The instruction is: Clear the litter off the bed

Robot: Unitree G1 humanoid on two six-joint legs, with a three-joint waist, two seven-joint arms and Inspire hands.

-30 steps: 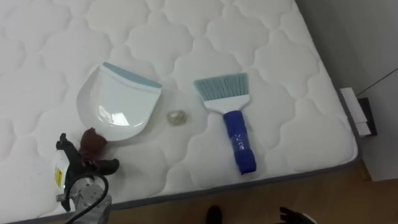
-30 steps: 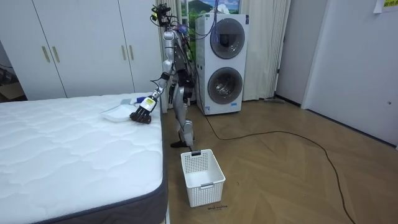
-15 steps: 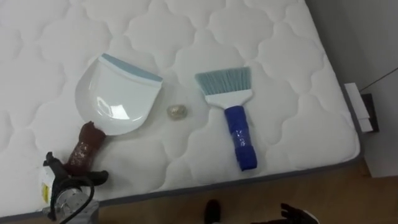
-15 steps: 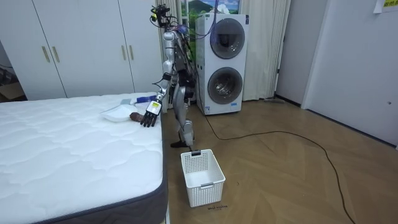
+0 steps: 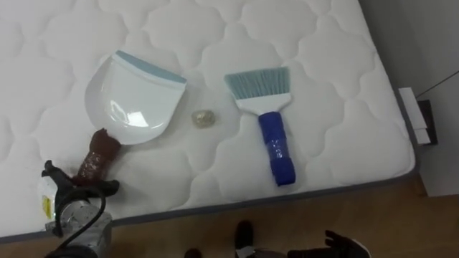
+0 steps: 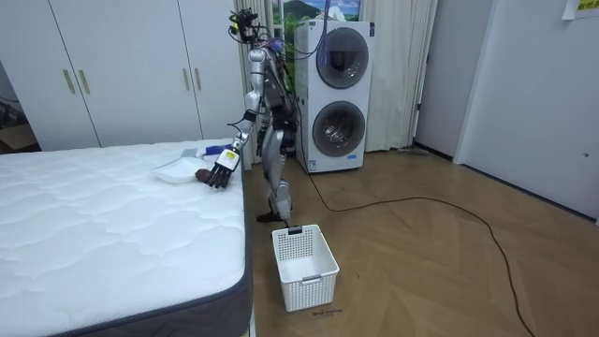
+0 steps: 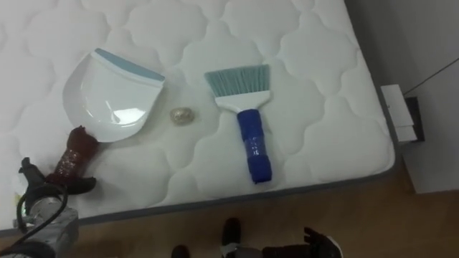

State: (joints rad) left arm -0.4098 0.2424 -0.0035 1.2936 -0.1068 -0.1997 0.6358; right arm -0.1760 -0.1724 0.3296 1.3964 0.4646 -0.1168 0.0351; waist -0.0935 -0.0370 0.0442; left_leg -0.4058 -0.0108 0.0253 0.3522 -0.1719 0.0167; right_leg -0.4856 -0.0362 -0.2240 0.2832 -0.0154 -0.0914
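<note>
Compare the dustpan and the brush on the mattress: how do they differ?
The dustpan is white with a reddish-brown handle; the brush has pale blue bristles and a blue handle. The dustpan's handle angles toward the robot's left; the brush's handle points nearly straight at the mattress edge. Both lie flat on the mattress.

Left hand point(image 5: 68, 204) hides dustpan handle point(image 5: 98, 152) end; right hand point(image 5: 344, 246) cut by bottom edge.
</note>
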